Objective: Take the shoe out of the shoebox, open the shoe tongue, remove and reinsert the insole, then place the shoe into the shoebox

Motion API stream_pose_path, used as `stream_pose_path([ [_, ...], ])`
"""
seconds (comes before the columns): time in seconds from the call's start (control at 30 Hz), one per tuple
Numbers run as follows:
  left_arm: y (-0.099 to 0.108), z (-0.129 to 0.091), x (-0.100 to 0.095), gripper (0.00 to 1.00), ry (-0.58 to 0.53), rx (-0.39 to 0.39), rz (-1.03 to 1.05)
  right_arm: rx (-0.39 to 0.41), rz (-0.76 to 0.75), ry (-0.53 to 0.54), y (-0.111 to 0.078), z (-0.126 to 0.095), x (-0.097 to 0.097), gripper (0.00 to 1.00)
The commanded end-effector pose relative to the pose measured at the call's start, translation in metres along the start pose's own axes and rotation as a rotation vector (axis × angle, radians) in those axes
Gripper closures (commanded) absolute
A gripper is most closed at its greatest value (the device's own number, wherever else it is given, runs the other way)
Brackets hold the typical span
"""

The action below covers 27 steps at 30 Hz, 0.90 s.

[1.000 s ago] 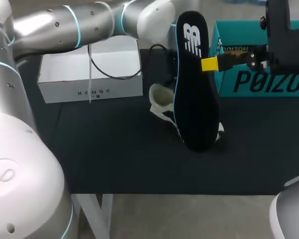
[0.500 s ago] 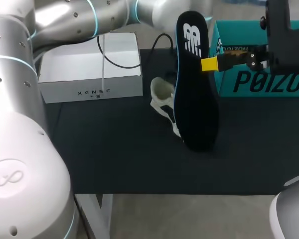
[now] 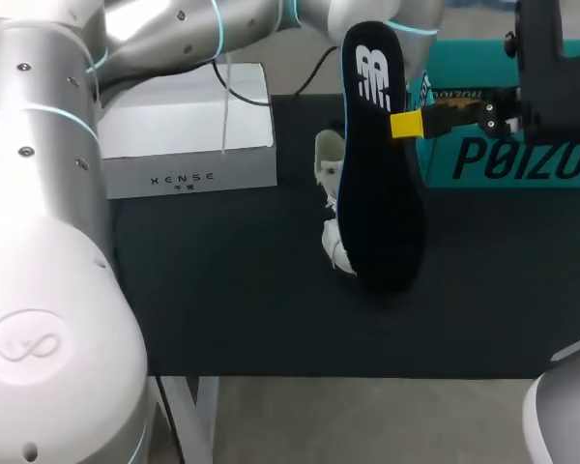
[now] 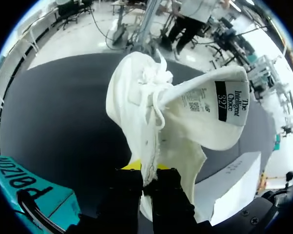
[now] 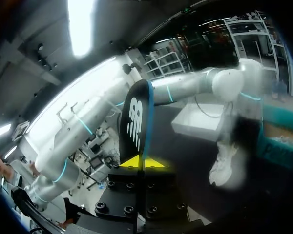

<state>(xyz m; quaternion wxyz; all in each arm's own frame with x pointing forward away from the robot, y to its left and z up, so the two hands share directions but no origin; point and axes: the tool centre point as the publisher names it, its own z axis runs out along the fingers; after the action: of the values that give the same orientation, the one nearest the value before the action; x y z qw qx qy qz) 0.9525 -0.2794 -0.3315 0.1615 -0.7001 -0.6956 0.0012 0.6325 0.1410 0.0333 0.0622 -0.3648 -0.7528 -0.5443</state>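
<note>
A black insole (image 3: 379,184) with a white logo stands upright over the middle of the table, pinched at its edge by my right gripper (image 3: 407,125). In the right wrist view the insole (image 5: 136,122) rises from between the yellow tips of the right gripper (image 5: 142,163). Behind the insole is the white shoe (image 3: 330,169), mostly hidden in the head view. My left gripper (image 4: 146,171) is shut on the shoe (image 4: 161,112) at its collar edge, and the tongue label faces the camera. The teal shoebox (image 3: 507,155) is at the right.
A white box (image 3: 188,135) stands at the table's back left, under my left arm (image 3: 222,29), which reaches across the back. The black mat (image 3: 232,290) covers the table down to its front edge.
My left arm has swung to the right and turned the shoe, which now sits further behind the insole. The right gripper and the insole have not moved.
</note>
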Motion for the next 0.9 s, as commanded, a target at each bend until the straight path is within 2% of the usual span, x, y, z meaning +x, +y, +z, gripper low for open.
stream_pose_path([
  [0.03,0.0,0.008,-0.02,1.0,0.174,-0.019,0.001,0.003,0.001,0.0,0.002,0.004,-0.001,1.0],
  [0.17,0.003,0.016,-0.029,1.0,0.177,-0.007,-0.045,0.003,0.001,0.0,0.002,0.004,-0.001,1.0],
  [0.33,0.004,0.021,-0.028,1.0,0.138,0.014,-0.079,0.003,0.001,0.0,0.002,0.004,-0.001,1.0],
  [0.6,0.002,0.031,-0.031,1.0,0.194,0.001,-0.014,0.003,0.001,0.0,0.002,0.004,-0.001,1.0],
  [0.77,0.003,0.037,-0.034,1.0,0.214,0.02,-0.024,0.003,0.001,0.0,0.002,0.004,-0.001,1.0],
  [0.8,0.003,0.037,-0.033,0.71,0.211,0.026,-0.032,0.003,0.001,0.0,0.002,0.004,-0.001,1.0],
  [0.83,0.003,0.037,-0.032,0.47,0.206,0.032,-0.039,0.003,0.001,0.0,0.002,0.004,-0.001,1.0],
  [0.87,0.003,0.035,-0.03,0.0,0.195,0.039,-0.051,0.003,0.001,0.0,0.002,0.004,-0.001,1.0],
  [0.9,0.003,0.033,-0.027,0.0,0.188,0.044,-0.072,0.003,0.001,0.0,0.002,0.004,-0.001,1.0],
])
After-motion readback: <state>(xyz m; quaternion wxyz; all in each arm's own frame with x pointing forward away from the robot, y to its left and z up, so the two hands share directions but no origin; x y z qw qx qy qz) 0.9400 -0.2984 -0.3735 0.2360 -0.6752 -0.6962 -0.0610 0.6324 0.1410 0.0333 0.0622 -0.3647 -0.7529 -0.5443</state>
